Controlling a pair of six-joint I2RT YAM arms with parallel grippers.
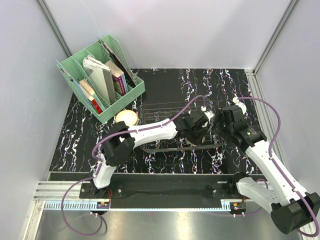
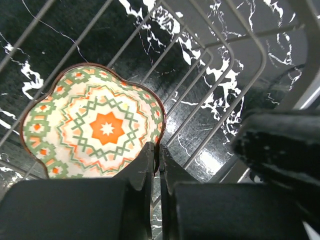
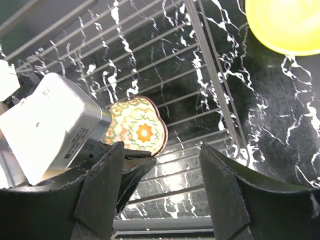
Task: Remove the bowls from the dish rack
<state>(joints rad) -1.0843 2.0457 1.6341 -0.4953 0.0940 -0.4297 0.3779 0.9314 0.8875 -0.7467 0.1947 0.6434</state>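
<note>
Orange-and-green patterned bowl [image 2: 95, 125], scalloped brown rim, sits inside the dish rack [image 2: 215, 65] on the wires, near one end of it. Can't tell if it lies flat or is tipped.

Left gripper [image 2: 158, 150]: fingers together, pinched on that bowl's rim at its near edge; the rim runs straight into the slit between the pads. The right wrist view confirms it, with the left arm's fingertips on the bowl's lower edge.

Right gripper [image 3: 161, 147]: jaws wide apart, nothing between them, hanging over the rack just beside the left one, with the patterned bowl in sight past its left finger.

Yellow-green bowl [image 3: 285, 25]: outside the rack, on the black marble-look table [image 1: 85, 135], past the rack's side rail.

Cream bowl [image 1: 126, 118]: also on the table, off the rack's left end, just in front of the mint file organiser [image 1: 100, 85] holding books [image 1: 117, 77].

Both arms reach over the rack's right half in the top view and cover part of it.
</note>
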